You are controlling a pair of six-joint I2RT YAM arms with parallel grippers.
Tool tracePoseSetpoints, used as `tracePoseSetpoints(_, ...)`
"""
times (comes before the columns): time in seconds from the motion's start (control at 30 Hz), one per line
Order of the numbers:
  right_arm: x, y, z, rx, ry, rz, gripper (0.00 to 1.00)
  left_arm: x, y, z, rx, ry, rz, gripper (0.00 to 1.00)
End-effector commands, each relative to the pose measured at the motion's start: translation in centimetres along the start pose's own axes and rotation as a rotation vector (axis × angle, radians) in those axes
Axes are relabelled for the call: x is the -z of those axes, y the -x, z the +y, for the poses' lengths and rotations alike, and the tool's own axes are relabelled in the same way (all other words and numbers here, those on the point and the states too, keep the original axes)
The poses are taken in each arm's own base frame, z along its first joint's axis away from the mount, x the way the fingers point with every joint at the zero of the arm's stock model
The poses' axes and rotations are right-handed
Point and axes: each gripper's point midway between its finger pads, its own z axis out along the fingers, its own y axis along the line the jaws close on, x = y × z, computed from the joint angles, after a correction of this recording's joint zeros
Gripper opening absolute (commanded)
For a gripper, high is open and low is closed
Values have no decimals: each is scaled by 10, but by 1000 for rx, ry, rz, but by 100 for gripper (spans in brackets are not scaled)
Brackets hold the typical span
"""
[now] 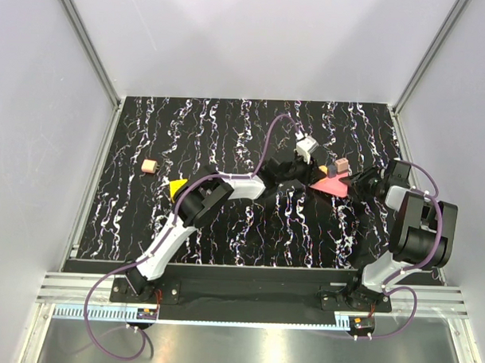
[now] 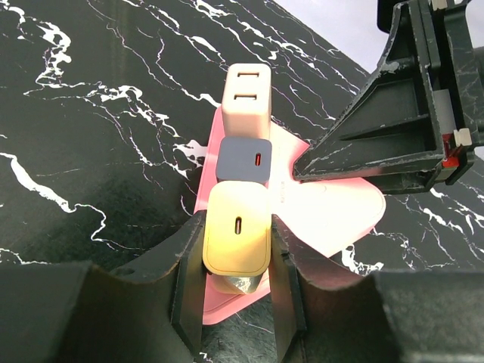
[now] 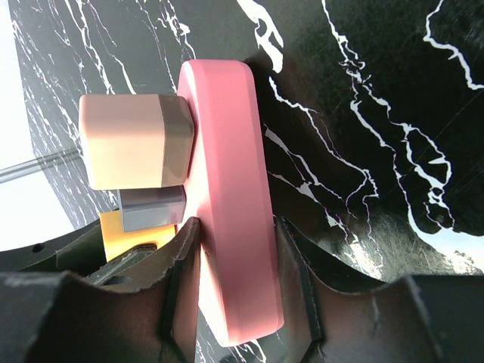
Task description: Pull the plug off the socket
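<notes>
A pink socket (image 1: 328,184) is held right of the table's middle, with three plugs on its face. In the left wrist view they line up as a beige plug (image 2: 247,102), a grey plug (image 2: 243,159) and a yellow plug (image 2: 237,236). My left gripper (image 2: 236,283) is shut on the yellow plug, one finger on each side, and a bit of metal prong shows under the plug's near end. My right gripper (image 3: 231,291) is shut across the thickness of the pink socket (image 3: 231,189), gripping its edge. The beige plug (image 3: 128,140) and grey plug (image 3: 151,208) stick out to the left there.
A small tan cube (image 1: 150,166) and a yellow wedge (image 1: 177,187) lie on the black marbled table (image 1: 228,125) to the left. Grey walls close in the table at the back and sides. The two grippers meet close together at the socket.
</notes>
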Motion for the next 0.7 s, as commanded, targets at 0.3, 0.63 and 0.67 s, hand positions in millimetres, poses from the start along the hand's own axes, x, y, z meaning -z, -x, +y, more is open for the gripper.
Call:
tracePoseSetpoints(0.3,-1,-41,-67,-55,-288,101,0,22,134,-79,-53,-257,-367,0)
tracePoseSetpoints(0.63,-2,-40,-66,-48,-298,90,0,11,139,-56,-20,-166,-389,0)
tracePoseSetpoints(0.67,-2,-41,-66,-45,-295,91,0,10,139,-55,-10,-168,-395,0)
